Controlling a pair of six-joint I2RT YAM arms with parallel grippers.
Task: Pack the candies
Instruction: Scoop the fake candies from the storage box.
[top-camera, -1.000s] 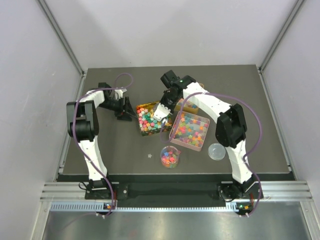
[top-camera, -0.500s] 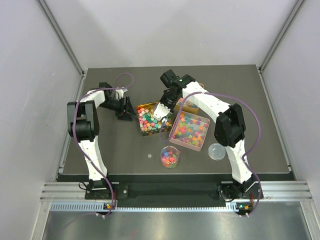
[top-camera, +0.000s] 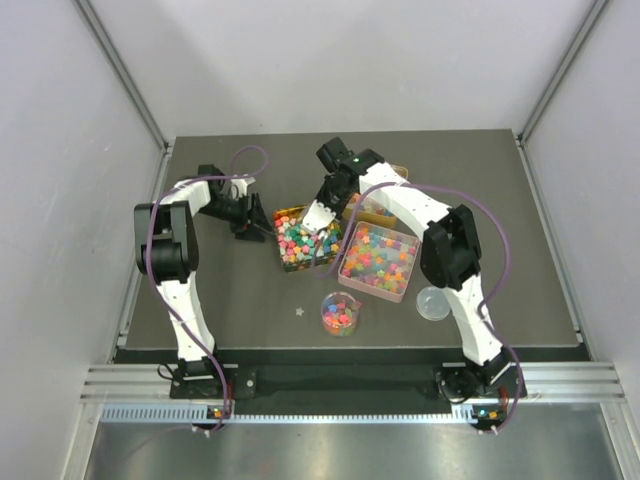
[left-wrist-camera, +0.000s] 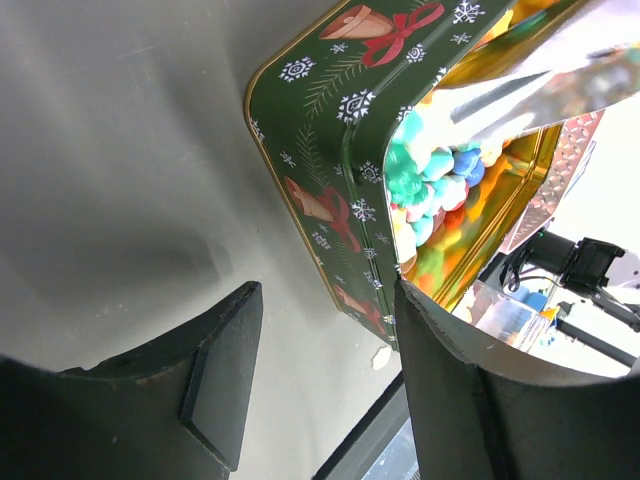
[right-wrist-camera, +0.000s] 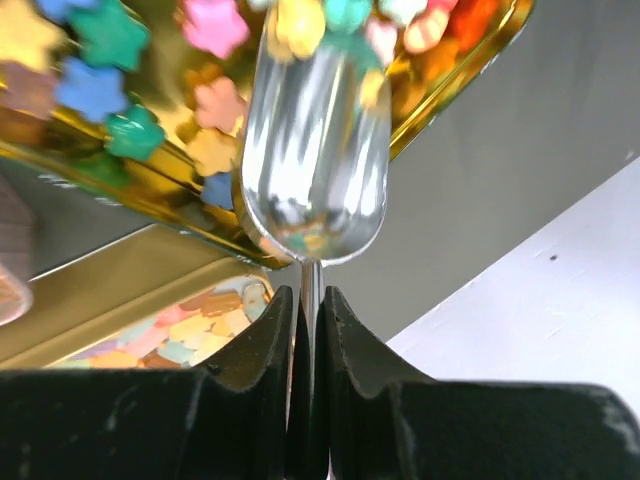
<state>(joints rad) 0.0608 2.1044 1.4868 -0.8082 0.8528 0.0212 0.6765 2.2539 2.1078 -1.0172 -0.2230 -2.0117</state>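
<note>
Step in hand, by my reading: scooping. My right gripper (right-wrist-camera: 308, 305) is clamped tight on the thin handle of a metal scoop (right-wrist-camera: 312, 150). The scoop's bowl tilts into the green Christmas tin (left-wrist-camera: 320, 150), with its front lip among the star-shaped candies (right-wrist-camera: 105, 60). The bowl looks nearly bare, with only a few pieces at the lip, though reflections make that hard to confirm.

My left gripper (left-wrist-camera: 325, 300) stands with jaws apart at the tin's left corner, holding nothing. One finger (left-wrist-camera: 450, 400) is just beside the tin wall; I cannot tell whether it touches.

More candies fill a pink square box (top-camera: 372, 291) just right of the tin. A small clear cup (top-camera: 340, 313) nearer the arm bases holds others, and one piece (top-camera: 299, 311) lies loose on the table (top-camera: 220, 300).

Next move, as I judge it: drive the scoop forward under the heap, then level it before lifting so nothing rolls off. The left gripper should brace the tin against sliding.
</note>
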